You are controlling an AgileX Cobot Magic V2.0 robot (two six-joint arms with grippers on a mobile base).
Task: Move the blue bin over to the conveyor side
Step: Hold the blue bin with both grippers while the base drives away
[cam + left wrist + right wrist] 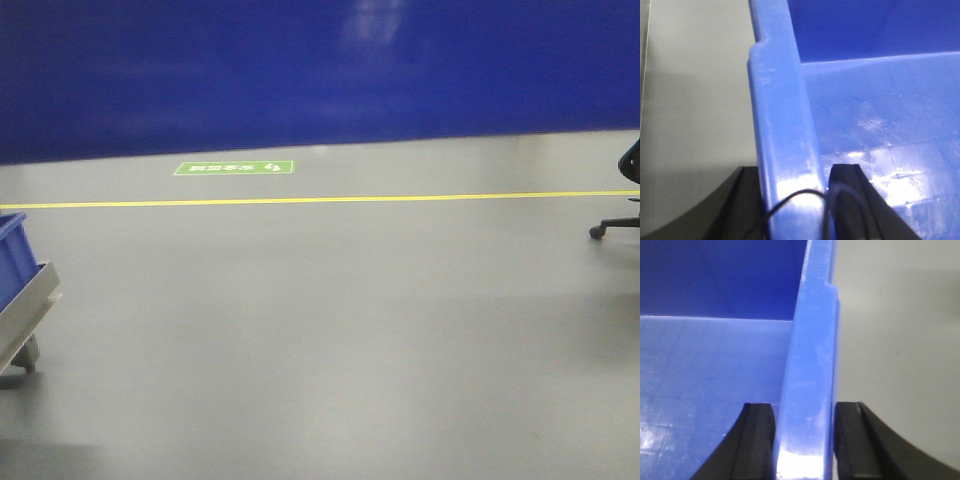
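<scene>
Two grippers: left gripper (pixel 795 200) and right gripper (pixel 804 440) each straddle one wall of the blue bin (pixel 880 115), one black finger inside and one outside, pressed against the thick rim.
Bin location: between the two arms, gripped at opposite walls; grey floor (pixel 695 100) shows beyond each wall. Lifted or resting: cannot tell.
Conveyor: not in view.
Handling (judgement): stiff moulded plastic, empty where visible, so probably light. Glossy skin looks slippery. Bulky; the arms should move level and together.
Hold point (judgement): the rolled rim; the step in the rim may check sliding.
Writing: green floor sign (pixel 234 168) with white characters, upside down from the front view, too small to read. No label seen on the bin.
Other: yellow line (pixel 320 200) across the floor.
</scene>
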